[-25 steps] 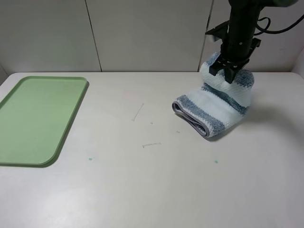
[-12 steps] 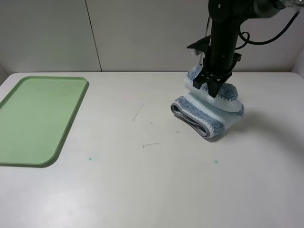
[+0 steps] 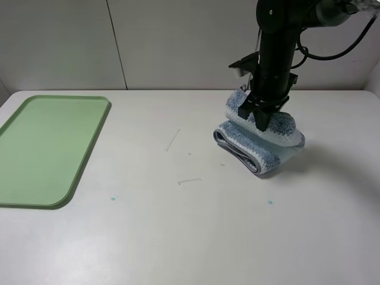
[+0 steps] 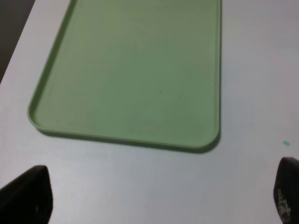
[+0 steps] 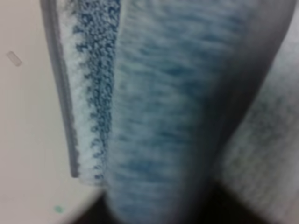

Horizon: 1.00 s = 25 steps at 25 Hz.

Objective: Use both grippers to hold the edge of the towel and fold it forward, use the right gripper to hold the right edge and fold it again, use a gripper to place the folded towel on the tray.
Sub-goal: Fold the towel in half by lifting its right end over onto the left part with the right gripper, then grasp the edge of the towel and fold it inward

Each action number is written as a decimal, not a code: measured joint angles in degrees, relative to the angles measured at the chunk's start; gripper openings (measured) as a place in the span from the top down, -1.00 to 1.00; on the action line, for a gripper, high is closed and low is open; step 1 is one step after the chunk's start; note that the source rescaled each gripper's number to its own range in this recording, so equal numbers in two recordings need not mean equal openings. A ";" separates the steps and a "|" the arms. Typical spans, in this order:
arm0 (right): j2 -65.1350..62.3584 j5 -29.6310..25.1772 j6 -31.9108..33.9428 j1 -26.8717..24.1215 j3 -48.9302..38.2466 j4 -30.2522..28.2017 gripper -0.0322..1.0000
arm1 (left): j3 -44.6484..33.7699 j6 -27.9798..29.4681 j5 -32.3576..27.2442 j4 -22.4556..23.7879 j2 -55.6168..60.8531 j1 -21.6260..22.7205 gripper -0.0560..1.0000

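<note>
The striped blue-grey and white towel lies folded in a thick bundle on the table right of the middle. My right gripper comes straight down onto its top layer, with a fingertip on either side of the fold. The frames do not settle whether it still pinches the cloth. In the right wrist view the towel fills the picture, blurred, with its grey stitched edge at one side. The pale-green tray sits at the far left. My left gripper hovers open near the tray, holding nothing.
The white tabletop runs between tray and towel, with a few faint marks and small green specks on it. A panelled wall closes off the back edge. The right arm's cables hang at the upper right.
The right gripper has carried the towel's upper layer leftward and down over the lower layers. The bundle is now lower and more compact. The tray has not moved.
</note>
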<state>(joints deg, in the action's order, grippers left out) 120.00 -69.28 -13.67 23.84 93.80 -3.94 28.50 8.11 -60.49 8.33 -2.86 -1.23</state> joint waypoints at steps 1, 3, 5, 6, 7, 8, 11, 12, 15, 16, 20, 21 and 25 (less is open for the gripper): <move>-0.06 -0.05 0.18 0.00 0.00 0.37 -0.52 | 0.00 0.00 0.00 0.00 0.00 0.00 -0.89; -0.06 -0.05 0.48 0.00 0.00 1.11 -0.83 | 0.00 0.00 0.00 0.00 0.00 0.00 -0.89; -0.06 -0.05 0.87 0.00 0.00 1.96 -0.94 | 0.00 0.00 0.00 0.00 0.00 0.00 -0.89; -0.06 -0.05 0.92 0.00 0.00 2.36 -0.96 | 0.00 0.00 0.00 0.00 0.00 0.00 -0.89; -0.10 -0.05 1.05 0.00 0.00 2.67 -0.98 | 0.00 0.00 0.00 0.00 0.00 0.00 -0.89; -0.23 -0.05 1.12 0.00 0.00 2.87 -0.98 | 0.00 0.00 0.00 0.00 0.00 0.00 -0.89; -1.59 -0.02 1.49 0.00 -0.22 3.43 -1.00 | 0.00 0.00 0.00 0.00 0.00 0.00 -0.89; -2.60 -0.02 1.76 0.00 -0.23 3.58 -1.00 | 0.00 0.00 0.00 0.00 0.00 0.00 -0.89; -7.12 -0.02 2.87 0.00 -0.23 4.77 -1.00 | 0.00 0.00 0.00 0.00 0.00 0.00 -0.89; -9.02 -0.02 3.27 0.00 -0.23 5.42 -1.00 | 0.00 0.00 0.00 0.00 0.00 0.00 -0.89; -16.74 -0.01 5.20 0.00 -0.85 8.62 -1.00 | 0.00 0.00 0.00 0.00 0.00 0.00 -0.89; -18.45 0.05 5.44 0.00 -1.62 9.40 -1.00 | 0.00 0.00 0.00 0.00 0.00 0.00 -0.89; -26.78 -0.11 5.97 0.00 -8.22 10.89 -1.00 | 0.00 0.00 0.00 0.00 0.00 0.00 -0.89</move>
<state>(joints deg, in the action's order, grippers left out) 93.22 -69.39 -7.70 23.84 85.58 6.96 28.50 8.11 -60.49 8.33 -2.86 -1.23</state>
